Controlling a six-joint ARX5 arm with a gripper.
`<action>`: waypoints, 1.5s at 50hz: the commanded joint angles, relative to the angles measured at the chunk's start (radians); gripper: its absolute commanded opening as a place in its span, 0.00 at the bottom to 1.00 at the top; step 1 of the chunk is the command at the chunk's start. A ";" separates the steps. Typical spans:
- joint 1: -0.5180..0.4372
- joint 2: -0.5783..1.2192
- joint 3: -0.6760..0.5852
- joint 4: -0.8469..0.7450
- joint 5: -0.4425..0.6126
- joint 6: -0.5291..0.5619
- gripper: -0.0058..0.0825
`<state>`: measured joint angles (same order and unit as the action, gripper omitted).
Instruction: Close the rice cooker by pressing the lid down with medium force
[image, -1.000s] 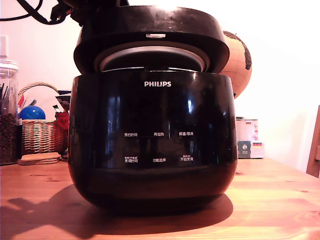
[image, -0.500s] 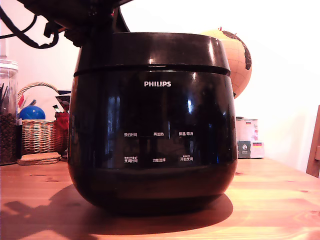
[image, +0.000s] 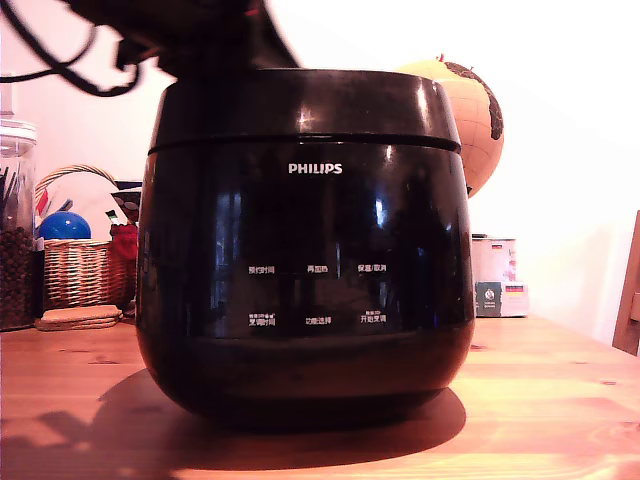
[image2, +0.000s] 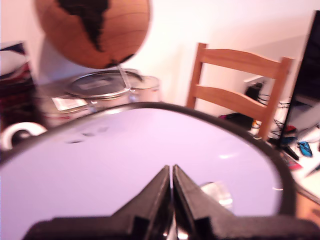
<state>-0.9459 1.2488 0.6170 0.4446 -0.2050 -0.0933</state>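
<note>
Lid (image: 300, 103) sits flat on the cooker (image: 305, 270), only a thin seam showing around the rim, no gap to the pot. Looks shut, though whether the latch has caught cannot be told from here.

Gripper (image2: 172, 172) has its two fingers pressed together, nothing between them. In the wrist view the tips hang over the glossy lid top (image2: 125, 170), which fills the frame directly under the tool. Contact or a hair above: cannot tell, the picture is blurred.

Exterior view shows only a dark smeared arm (image: 200, 30) above the lid, toward that view's left; the fingers themselves are not readable there.

Key relation: lid lies straight below the closed tips, its flat top facing the tool, so any further press would go straight down. Hinge side appears to be out ahead of the tips, front latch side nearer the arm.

Judgement: task at or near done. If the latch is not seated, one more downward push near the front edge would be the call.

Globe (image2: 92, 30) and chair (image2: 235, 85) sit beyond the lid, well apart from the tool.
</note>
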 joint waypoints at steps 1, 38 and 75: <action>-0.011 0.105 -0.105 -0.095 -0.010 0.015 0.04; -0.006 -0.008 -0.042 0.113 -0.022 0.078 0.04; 0.360 -0.468 0.013 -0.146 -0.118 0.260 0.04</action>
<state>-0.6174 0.8055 0.6304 0.3058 -0.3206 0.1616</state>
